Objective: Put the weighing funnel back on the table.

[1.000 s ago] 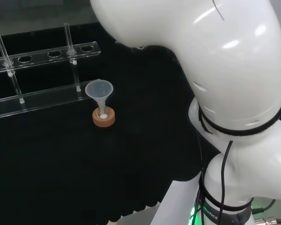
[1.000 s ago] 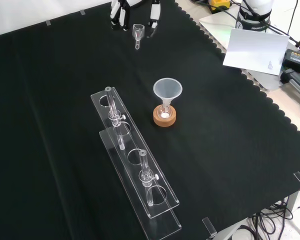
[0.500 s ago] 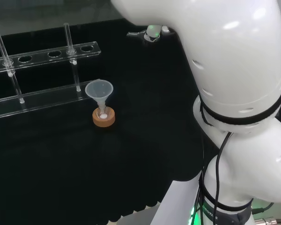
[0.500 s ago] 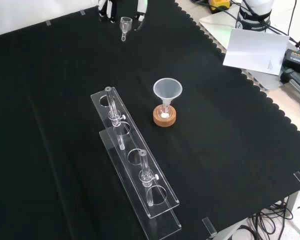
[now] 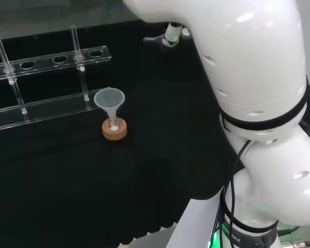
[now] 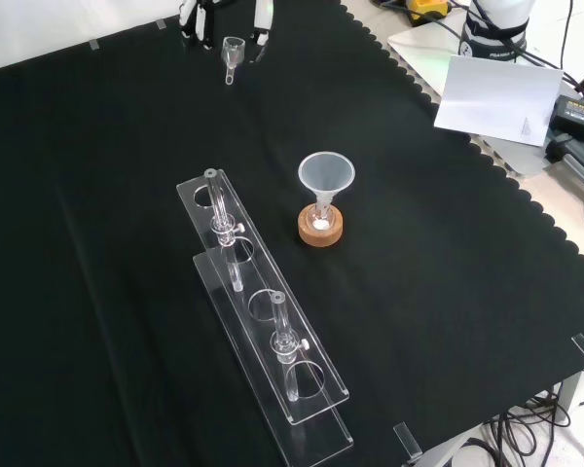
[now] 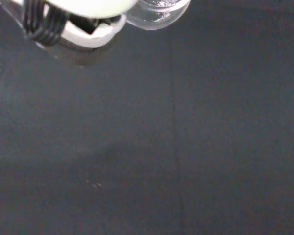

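Black cloth (image 6: 448, 292) | hand (image 6: 262, 16) at front view's top | holds weighing funnel (image 6: 233, 49)

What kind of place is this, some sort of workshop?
Most likely a robotics lab staged as a chemistry bench: a clear test-tube rack, a funnel standing in a small flask on a cork ring, and a white robot arm.

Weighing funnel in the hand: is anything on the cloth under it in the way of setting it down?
Nothing visible. The weighing funnel hangs in the hand over bare cloth; the big funnel and tube rack stand well apart.
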